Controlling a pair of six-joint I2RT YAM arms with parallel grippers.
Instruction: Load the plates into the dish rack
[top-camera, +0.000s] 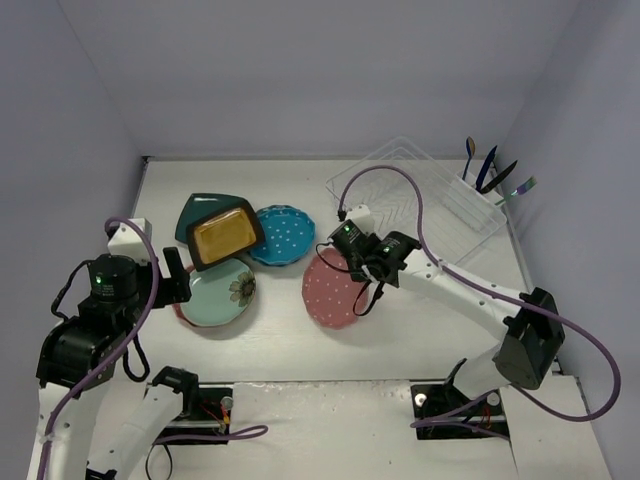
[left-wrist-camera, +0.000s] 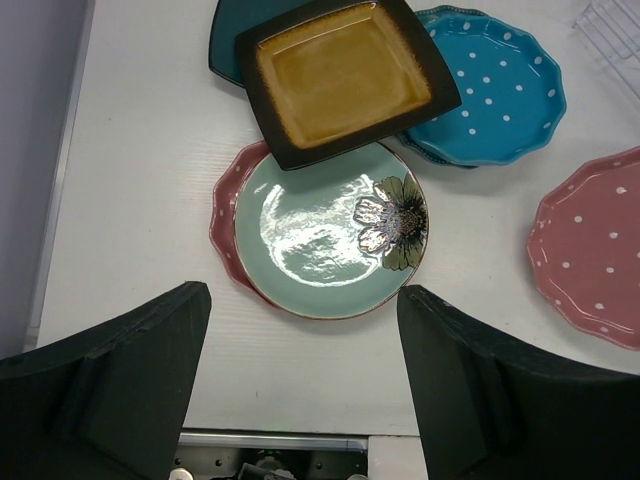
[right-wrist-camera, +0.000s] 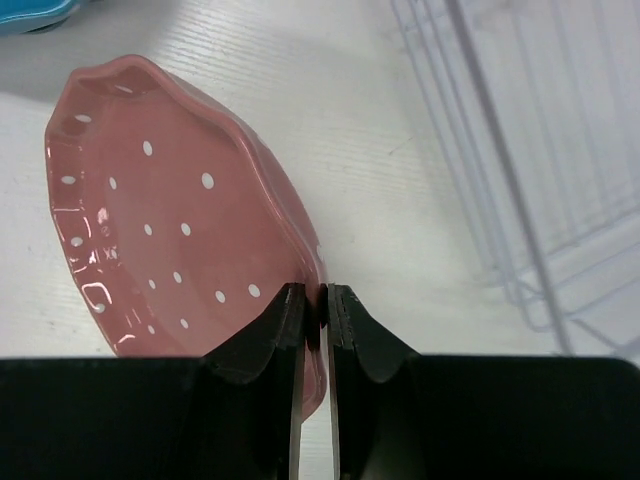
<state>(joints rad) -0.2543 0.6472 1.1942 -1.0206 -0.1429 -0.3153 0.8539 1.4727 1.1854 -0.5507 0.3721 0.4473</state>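
A pink dotted plate (top-camera: 333, 292) lies right of centre. My right gripper (top-camera: 366, 280) is shut on its right rim; in the right wrist view the gripper (right-wrist-camera: 317, 300) pinches that rim and the plate (right-wrist-camera: 170, 220) looks tilted. The mint flower plate (left-wrist-camera: 320, 235) rests on another pink plate (left-wrist-camera: 224, 240). The mustard-yellow plate (left-wrist-camera: 345, 75) overlaps the dark teal plate (left-wrist-camera: 232, 30) and the blue dotted plate (left-wrist-camera: 495, 85). My left gripper (left-wrist-camera: 305, 380) is open and empty just left of the mint plate (top-camera: 220, 297). The clear dish rack (top-camera: 425, 195) stands at the back right.
Several utensils (top-camera: 490, 168) stand in the rack's far right section. The rack's ribbed wall (right-wrist-camera: 540, 160) is just right of the held plate. Grey walls close in the table on the left, back and right.
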